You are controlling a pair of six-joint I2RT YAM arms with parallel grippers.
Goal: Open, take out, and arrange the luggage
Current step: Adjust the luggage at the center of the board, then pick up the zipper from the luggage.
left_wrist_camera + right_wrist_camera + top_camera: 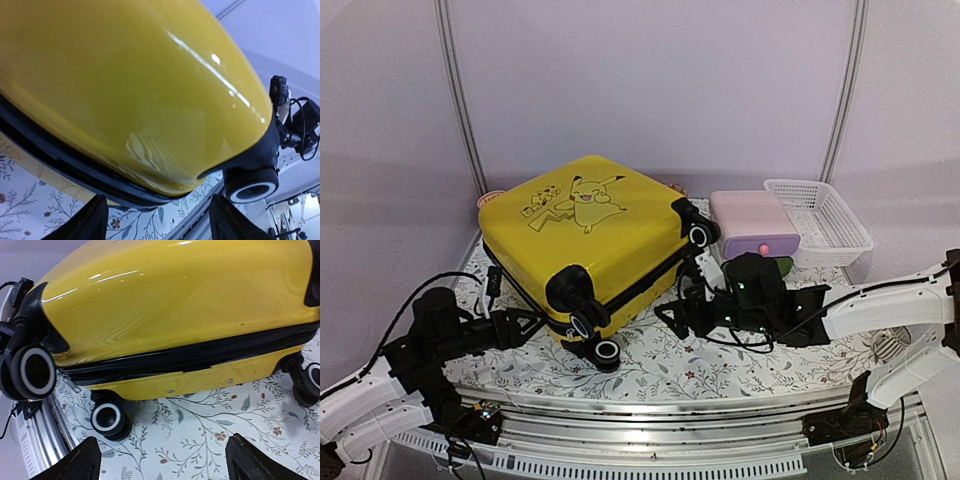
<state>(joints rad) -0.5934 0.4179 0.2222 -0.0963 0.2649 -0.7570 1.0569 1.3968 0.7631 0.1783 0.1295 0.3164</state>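
On the bench (650,412), over a flowered cloth (720,372), the yellow suitcase (585,235) lies flat and shut, left of centre, its cartoon-printed side facing up. Its black zip band runs unbroken around the edge, and its black wheels (607,351) point toward the near side.

The left fingers (90,222) sit low at the case's near-left corner, level with the zip band. In the left wrist view they stand wide apart with nothing between them. The glossy shell fills the view just ahead, and whether they touch it cannot be told.

The right fingers (80,462) are at the wheel end, near the case's right corner. They too are spread wide and empty, and a strip of bare cloth separates them from the shell. The right wrist view looks along the zip band with wheels at both ends.

To the right of the case, toward the back, a pink box (753,222) sits just beside a white mesh basket (820,220), both behind the right arm.
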